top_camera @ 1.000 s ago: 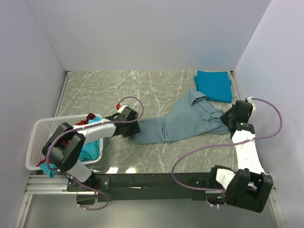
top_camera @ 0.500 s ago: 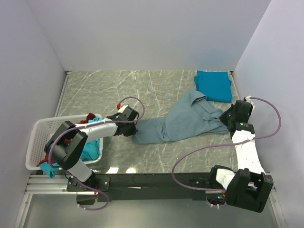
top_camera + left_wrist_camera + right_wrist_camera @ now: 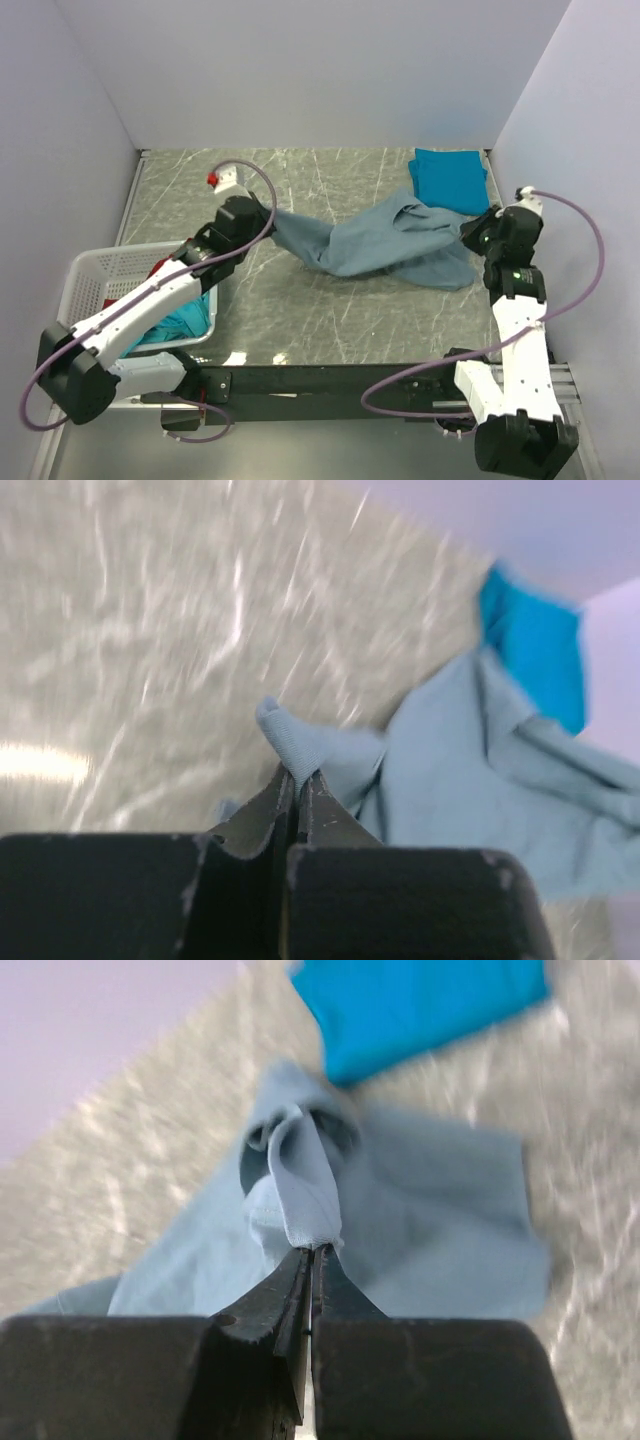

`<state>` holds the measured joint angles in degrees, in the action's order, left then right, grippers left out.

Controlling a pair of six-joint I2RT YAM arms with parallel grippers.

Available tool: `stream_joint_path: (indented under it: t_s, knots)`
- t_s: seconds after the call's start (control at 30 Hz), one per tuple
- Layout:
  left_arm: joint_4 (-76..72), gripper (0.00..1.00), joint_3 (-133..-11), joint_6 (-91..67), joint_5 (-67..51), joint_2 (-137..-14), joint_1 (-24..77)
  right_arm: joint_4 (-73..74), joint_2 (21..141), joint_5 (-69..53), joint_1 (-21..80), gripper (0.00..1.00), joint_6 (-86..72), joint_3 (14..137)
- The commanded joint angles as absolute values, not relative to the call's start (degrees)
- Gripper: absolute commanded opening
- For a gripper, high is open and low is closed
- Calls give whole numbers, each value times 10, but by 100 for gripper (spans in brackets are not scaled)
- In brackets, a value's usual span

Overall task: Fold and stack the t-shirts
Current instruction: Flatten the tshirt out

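The dusty grey-blue t-shirt (image 3: 385, 245) hangs bunched between both grippers over the middle of the table. My left gripper (image 3: 268, 218) is shut on its left end; in the left wrist view a fold of the cloth (image 3: 285, 735) sticks up from the shut left gripper (image 3: 298, 778). My right gripper (image 3: 468, 232) is shut on the shirt's right end, where the right gripper (image 3: 315, 1250) pinches a rolled edge of cloth (image 3: 300, 1175). A folded teal-blue t-shirt (image 3: 450, 180) lies flat at the far right corner.
A white lattice laundry basket (image 3: 90, 275) stands at the near left and holds a turquoise shirt (image 3: 182, 320) and a bit of red cloth (image 3: 160, 268). The left arm reaches over the basket. Walls close off the left, far and right sides.
My left gripper shut on the shirt's left end and carried it up and toward the far left. The right gripper rose slightly, and the shirt now hangs between them.
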<state>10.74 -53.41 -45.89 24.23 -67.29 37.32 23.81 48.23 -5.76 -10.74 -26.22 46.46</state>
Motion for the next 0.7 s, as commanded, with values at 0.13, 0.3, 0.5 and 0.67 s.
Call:
stream_joint_path:
  t_s: [0.13, 0.3, 0.5, 0.67]
  knots:
    - [76, 1, -679, -365, 349, -626, 373, 267, 444, -67, -105, 0, -247, 628]
    - [35, 1, -750, -281, 320, -606, 374, 286, 446, -89, -105, 0, -236, 725]
    - [72, 1, -877, -234, 343, -624, 374, 316, 456, -96, -105, 0, -220, 855]
    - [112, 1, -986, -210, 314, -630, 374, 337, 463, -103, -107, 0, -207, 963]
